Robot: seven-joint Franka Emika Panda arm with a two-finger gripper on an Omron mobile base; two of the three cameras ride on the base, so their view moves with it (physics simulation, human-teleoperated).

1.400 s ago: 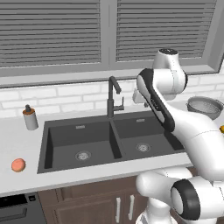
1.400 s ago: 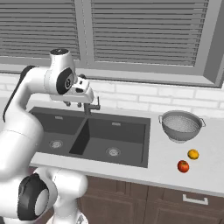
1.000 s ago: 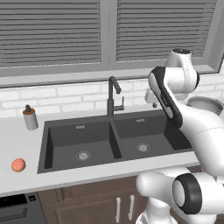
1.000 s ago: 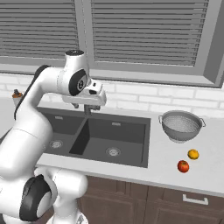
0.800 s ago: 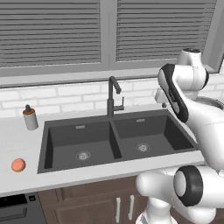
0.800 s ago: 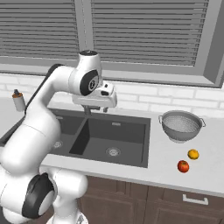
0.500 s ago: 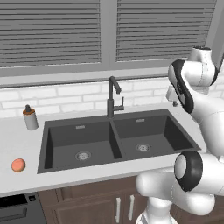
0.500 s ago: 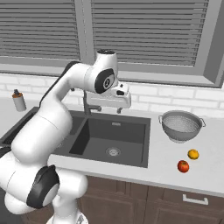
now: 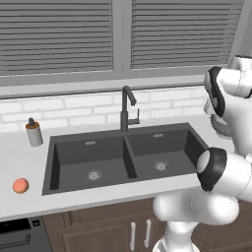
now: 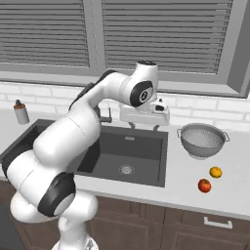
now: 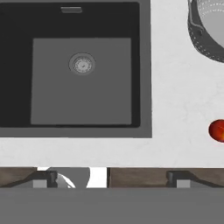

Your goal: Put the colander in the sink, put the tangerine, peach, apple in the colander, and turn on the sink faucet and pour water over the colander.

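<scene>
Charcoal sink (image 9: 74, 157), no legible markings

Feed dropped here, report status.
Gripper empty over sink, jaws apart. Perforated silvery metal colander on counter right of it. Small yellow-orange tangerine, deep red apple beside. Nothing blocking.

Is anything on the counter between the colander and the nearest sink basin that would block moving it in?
Nothing visible does. The colander sits on bare counter right of the sink; the apple and tangerine lie nearer the counter's front edge, off that path. The gripper hangs above the basin.
</scene>
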